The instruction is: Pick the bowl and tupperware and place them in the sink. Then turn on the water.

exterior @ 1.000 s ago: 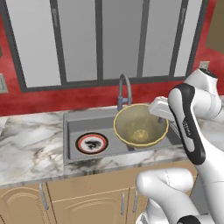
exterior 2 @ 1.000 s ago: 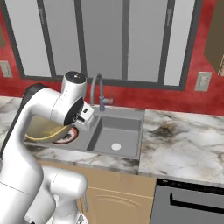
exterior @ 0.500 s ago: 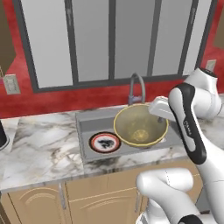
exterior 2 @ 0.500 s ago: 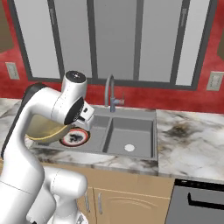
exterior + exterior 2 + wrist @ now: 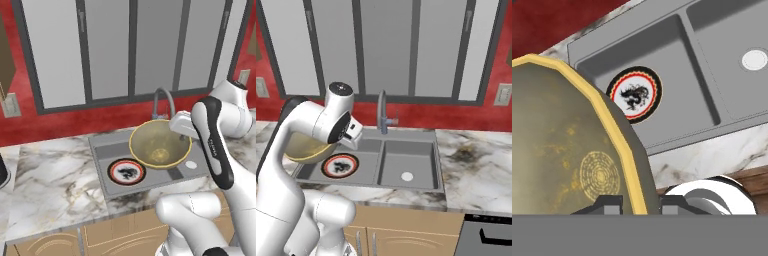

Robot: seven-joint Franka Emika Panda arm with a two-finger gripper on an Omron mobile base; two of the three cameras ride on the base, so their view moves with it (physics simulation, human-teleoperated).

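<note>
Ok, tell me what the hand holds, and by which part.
The hand holds the bowl by its yellowish rim, one finger on each side of the wall.

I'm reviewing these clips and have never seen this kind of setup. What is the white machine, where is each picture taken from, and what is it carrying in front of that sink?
The white machine is a robot arm on a drivable base, in a computer-rendered kitchen. Two pictures come from cameras on the base, behind the arm to its left and right. The third comes from a camera on the hand, looking along the gripper.

The gripper is shut on the yellowish rim of the bowl, an olive-gold dish held in the air in front of the sink. The sink is a grey double basin set in a marble counter, with a tall faucet behind it. A red-and-white plate lies in one basin. No water is running.
</note>
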